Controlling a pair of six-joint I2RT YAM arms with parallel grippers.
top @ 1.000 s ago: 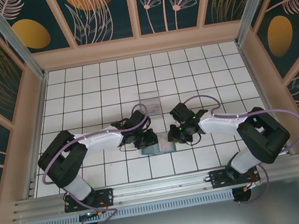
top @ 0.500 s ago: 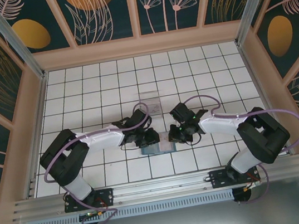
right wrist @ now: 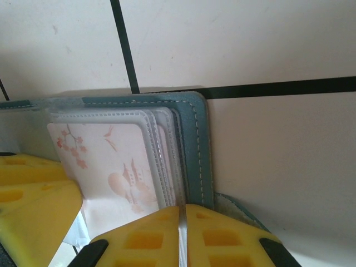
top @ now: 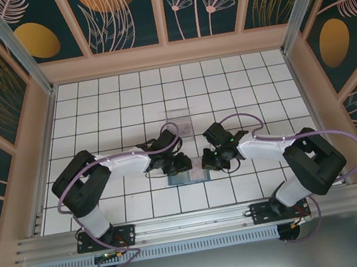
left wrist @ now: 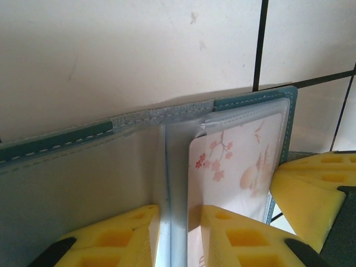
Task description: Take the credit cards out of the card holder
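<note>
The teal card holder (top: pixel 189 179) lies open on the tiles between both grippers. In the left wrist view its stitched edge (left wrist: pixel 55 142) runs across. A pale credit card (left wrist: pixel 233 167) printed with pink blossoms sticks partly out of a clear sleeve on the right leaf. My left gripper (left wrist: pixel 181 214) stands narrowly open over the centre crease, one finger on the left leaf, the other on the card. In the right wrist view my right gripper (right wrist: pixel 182 214) is shut on the thin outer edge of the holder's right leaf (right wrist: pixel 194 150), beside the card (right wrist: pixel 105 167). From above, both grippers (top: pixel 182 165) (top: pixel 205 164) nearly meet.
A see-through plastic box (top: pixel 178 119) sits about two tiles beyond the holder. The other gripper's yellow finger shows at the edge of each wrist view (left wrist: pixel 311 200) (right wrist: pixel 33 206). Tall walls ring the white tiled floor (top: pixel 95 112).
My left gripper has shifted slightly right toward the holder's centre and its jaws have spread a little. My right gripper's jaws have closed further on the holder's edge.
</note>
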